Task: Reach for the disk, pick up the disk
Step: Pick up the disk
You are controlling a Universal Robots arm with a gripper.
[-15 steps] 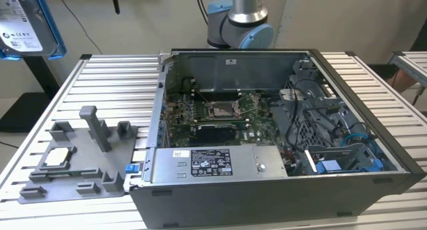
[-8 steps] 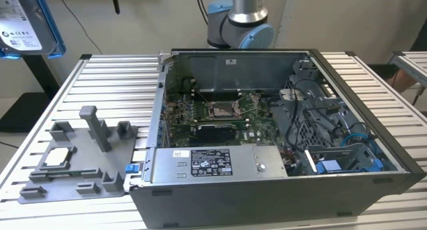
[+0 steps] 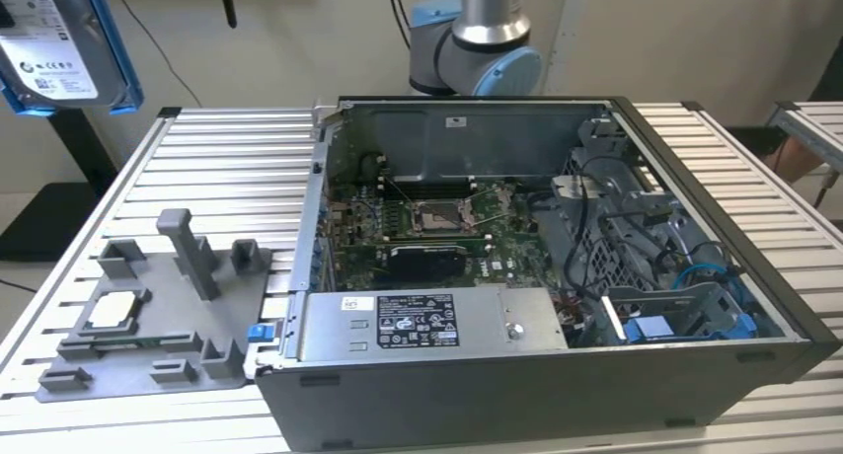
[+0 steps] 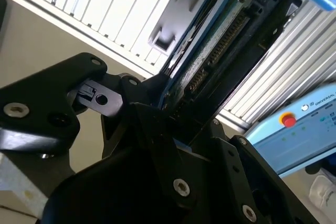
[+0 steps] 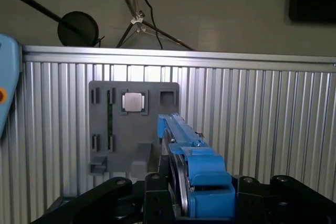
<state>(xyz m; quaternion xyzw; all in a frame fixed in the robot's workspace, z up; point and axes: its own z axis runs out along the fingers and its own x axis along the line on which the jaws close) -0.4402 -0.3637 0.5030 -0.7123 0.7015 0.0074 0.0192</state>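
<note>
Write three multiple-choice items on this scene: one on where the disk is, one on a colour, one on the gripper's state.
1. Where is the disk?
A. inside the computer case
B. held up in the air, off the table
C. lying in the grey tray

2. What colour is the disk's bracket?
A. red
B. yellow
C. blue

3. What is the gripper doing?
A. shut on the disk
B. open over the tray
C. open inside the case

Key: 1 B, it hangs at the exterior view's upper left, apart from case and tray. 2 C, blue plastic frames the drive. 3 A, both wrist views show the disk clamped between the fingers.
</note>
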